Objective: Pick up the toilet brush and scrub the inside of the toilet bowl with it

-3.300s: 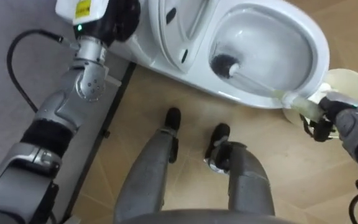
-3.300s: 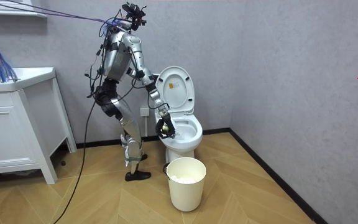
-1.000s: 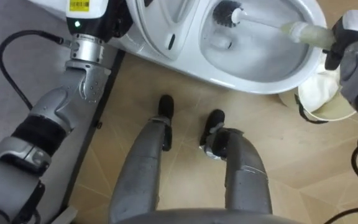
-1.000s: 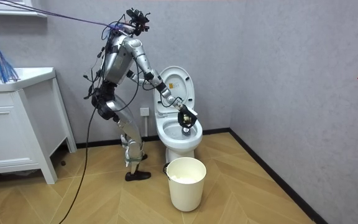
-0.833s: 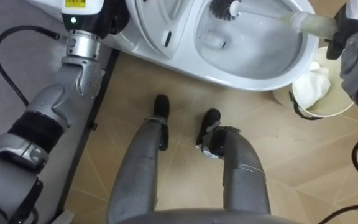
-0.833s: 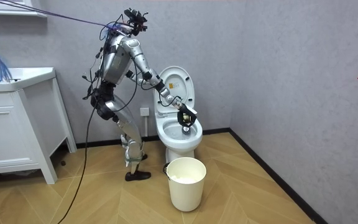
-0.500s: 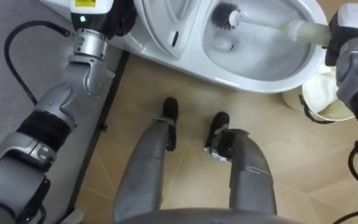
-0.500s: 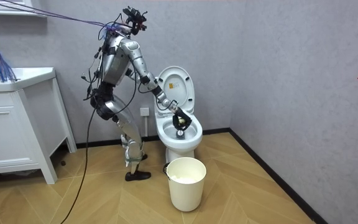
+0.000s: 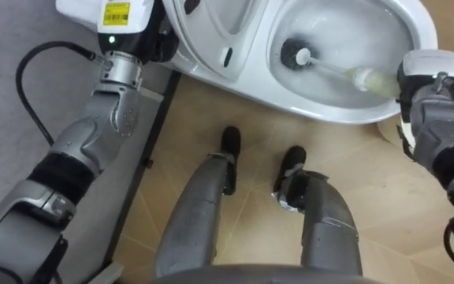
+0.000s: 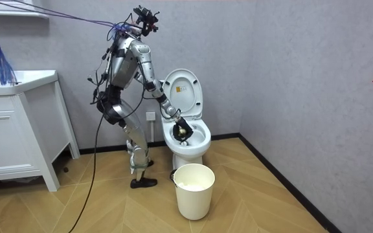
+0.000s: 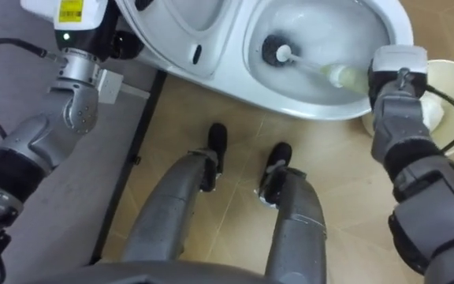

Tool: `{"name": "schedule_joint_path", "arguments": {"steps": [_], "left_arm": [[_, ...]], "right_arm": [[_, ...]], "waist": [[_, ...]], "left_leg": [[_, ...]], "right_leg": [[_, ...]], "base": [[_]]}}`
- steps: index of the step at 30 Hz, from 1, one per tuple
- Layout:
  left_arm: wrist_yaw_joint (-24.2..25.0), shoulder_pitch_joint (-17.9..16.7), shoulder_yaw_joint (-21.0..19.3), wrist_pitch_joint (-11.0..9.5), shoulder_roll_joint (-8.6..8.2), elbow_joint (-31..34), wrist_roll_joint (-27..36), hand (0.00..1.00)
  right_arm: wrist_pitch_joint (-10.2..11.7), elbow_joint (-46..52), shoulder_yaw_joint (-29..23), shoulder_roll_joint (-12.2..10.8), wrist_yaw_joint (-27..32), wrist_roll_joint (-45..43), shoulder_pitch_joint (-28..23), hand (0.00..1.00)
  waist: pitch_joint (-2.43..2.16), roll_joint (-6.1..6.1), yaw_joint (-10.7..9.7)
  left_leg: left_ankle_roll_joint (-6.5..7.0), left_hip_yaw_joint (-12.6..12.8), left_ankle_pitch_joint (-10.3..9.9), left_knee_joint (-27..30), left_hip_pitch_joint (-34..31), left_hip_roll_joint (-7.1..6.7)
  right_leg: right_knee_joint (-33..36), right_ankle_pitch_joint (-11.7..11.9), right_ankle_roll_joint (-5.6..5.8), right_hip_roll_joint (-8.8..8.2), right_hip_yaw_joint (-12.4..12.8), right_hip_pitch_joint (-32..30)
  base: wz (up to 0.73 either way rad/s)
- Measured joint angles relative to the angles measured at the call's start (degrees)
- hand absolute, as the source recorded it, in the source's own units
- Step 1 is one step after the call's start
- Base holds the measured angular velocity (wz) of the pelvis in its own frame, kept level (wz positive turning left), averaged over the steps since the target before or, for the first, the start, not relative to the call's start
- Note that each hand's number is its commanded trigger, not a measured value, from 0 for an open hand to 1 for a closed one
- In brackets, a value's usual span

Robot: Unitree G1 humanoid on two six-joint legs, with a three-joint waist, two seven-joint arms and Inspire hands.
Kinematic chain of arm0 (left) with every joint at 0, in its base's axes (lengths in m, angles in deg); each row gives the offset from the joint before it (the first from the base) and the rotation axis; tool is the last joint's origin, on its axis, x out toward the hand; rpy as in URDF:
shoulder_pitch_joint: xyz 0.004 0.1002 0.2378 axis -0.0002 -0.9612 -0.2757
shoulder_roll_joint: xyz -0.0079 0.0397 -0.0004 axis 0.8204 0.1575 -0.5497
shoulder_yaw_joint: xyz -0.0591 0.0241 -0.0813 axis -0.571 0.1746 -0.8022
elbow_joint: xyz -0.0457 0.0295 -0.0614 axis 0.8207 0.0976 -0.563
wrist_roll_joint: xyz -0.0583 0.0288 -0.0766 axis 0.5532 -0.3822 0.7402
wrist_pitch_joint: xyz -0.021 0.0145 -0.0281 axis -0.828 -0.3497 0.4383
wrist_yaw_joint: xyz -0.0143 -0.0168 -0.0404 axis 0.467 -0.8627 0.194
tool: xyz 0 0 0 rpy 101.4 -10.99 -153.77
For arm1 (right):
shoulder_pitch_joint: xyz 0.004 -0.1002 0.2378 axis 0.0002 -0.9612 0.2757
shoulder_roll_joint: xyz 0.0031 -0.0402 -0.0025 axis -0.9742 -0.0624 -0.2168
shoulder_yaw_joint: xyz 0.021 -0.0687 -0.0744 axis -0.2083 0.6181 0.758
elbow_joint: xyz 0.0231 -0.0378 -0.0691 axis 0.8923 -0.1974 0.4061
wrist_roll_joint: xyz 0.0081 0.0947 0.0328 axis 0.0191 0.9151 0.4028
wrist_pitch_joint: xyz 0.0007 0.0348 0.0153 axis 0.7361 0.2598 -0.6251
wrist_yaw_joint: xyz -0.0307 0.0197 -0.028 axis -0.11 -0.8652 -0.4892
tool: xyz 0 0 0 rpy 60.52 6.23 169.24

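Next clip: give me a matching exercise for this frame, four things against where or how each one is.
1 brush head
2 toilet lid
3 cream bin
4 white cabinet

A raised upright
B at the room view's left edge
C inside the bowl
D on the floor just before the bowl

Pairs: 1-C, 2-A, 3-D, 4-B

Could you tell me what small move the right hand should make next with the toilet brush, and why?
Probably a short sweep of the brush head around the wall of the toilet bowl. The right hand grips the toilet brush by its handle above the rim, the head rests low inside the bowl, and the left hand is by the raised seat.
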Motion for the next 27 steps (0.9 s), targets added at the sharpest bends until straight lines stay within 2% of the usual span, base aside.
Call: {"name": "schedule_joint_path", "arguments": {"steps": [2, 3, 5, 7, 11, 16, 18, 21, 22, 23, 27], "left_arm": [[-0.08, -0.52, -0.08, -0.13, 0.00, 0.00, 0.06, 0.00], [-0.11, -1.29, -0.44, -0.45, -0.01, 0.00, 0.05, 0.00], [-0.38, -2.66, -1.04, -0.67, 0.03, 0.40, 0.17, 0.00], [-1.06, -4.16, -1.64, -1.17, 0.05, 1.19, 2.12, 0.00], [-2.15, -5.13, -2.37, -1.58, 0.07, 1.23, 2.32, 0.00], [-2.48, -5.78, -1.86, -1.57, 0.02, 1.08, 2.12, 0.00], [-2.62, -5.71, -1.52, -1.49, 0.03, 1.05, 2.25, 0.00], [-4.07, -4.82, -1.33, -1.55, 0.31, 1.01, 2.09, 0.00], [-4.74, -4.04, -1.36, -1.55, 0.29, 1.00, 1.40, 0.00], [-5.48, -3.62, -1.81, -1.53, 0.34, 1.01, 0.46, 0.00], [-6.28, -1.82, -2.50, -1.46, 0.30, 0.22, -0.59, 0.00]], "right_arm": [[-0.10, 1.37, 0.00, -0.01, -0.55, 0.07, -1.32, 1.00], [-0.31, 3.56, -0.20, -0.01, -0.86, -0.03, -3.16, 1.00], [-1.08, 7.80, -1.01, -0.01, -1.08, -0.58, -6.18, 1.00], [-1.61, 12.49, -2.39, -0.07, -1.12, -1.50, -10.03, 1.00], [-1.72, 14.06, -4.08, -1.18, -1.33, -1.87, -11.89, 1.00], [-1.10, 7.67, -4.35, -1.77, -0.31, 2.33, -9.02, 1.00], [0.44, 2.69, -3.86, -1.67, 0.98, 7.78, -6.49, 1.00], [1.89, -2.20, -4.08, -1.68, 2.46, 16.24, -2.20, 1.00], [2.54, -4.38, -4.97, -1.92, 3.41, 18.47, -0.25, 1.00], [2.59, -6.12, -6.00, -2.20, 3.91, 18.79, 1.97, 1.00], [2.75, -7.43, -6.81, -2.02, 4.19, 16.10, 6.02, 1.00]], "waist": [[-0.05, 0.00, -0.39], [-0.54, -0.11, -0.77], [-0.66, -0.16, -1.53], [-1.12, -0.16, -2.53], [-1.19, -0.21, -3.49], [-1.15, -0.28, -2.67], [-0.97, -0.55, -2.23], [-0.41, -1.77, -1.73], [0.04, -2.47, -1.88], [0.51, -3.26, -1.64], [1.20, -4.59, -2.03]], "left_leg": [[0.00, -0.01, -0.01, -0.55, 0.64, 0.07], [0.01, -0.01, -0.01, -0.93, 0.86, 0.07], [0.11, 0.01, -0.02, -0.99, 1.28, 0.15], [0.26, 0.01, -0.14, -1.23, 1.41, 0.31], [0.30, 0.06, -0.23, -1.63, 1.53, 0.59], [0.40, 0.09, -0.20, -1.82, 2.23, 0.29], [0.45, 0.13, -0.16, -1.74, 2.29, -0.17], [0.71, 0.90, 0.23, -1.62, 1.50, -0.73], [0.84, 1.25, 0.43, -1.30, 0.97, -1.26], [0.96, 1.91, 0.42, -0.07, 0.06, -1.32], [1.08, 2.01, 0.31, 1.45, -1.04, -1.20]], "right_leg": [[-0.85, 0.17, 0.13, 0.20, -0.06, 0.76], [-1.42, 0.29, 0.27, 0.33, 0.00, 1.05], [-2.01, 0.40, 0.38, 0.51, 0.07, 1.73], [-2.94, 0.64, 0.64, 0.88, 0.05, 2.26], [-3.84, 1.03, 0.71, 1.22, 0.04, 2.65], [-3.25, 0.75, 0.81, 0.83, 0.05, 3.06], [-2.27, 0.25, 0.82, 0.19, 0.00, 2.64], [-0.01, -0.56, 0.75, -0.91, 0.49, 0.65], [1.81, -1.09, 0.75, -1.67, 0.93, -0.54], [3.48, -1.58, 0.60, -2.14, 1.39, -1.81], [5.08, -2.41, 1.05, -2.33, 1.48, -3.05]], "base": [[0.02], [-0.03], [0.00], [-0.02], [-0.04], [0.02], [0.10], [0.06], [0.05], [0.03], [-0.01]]}}
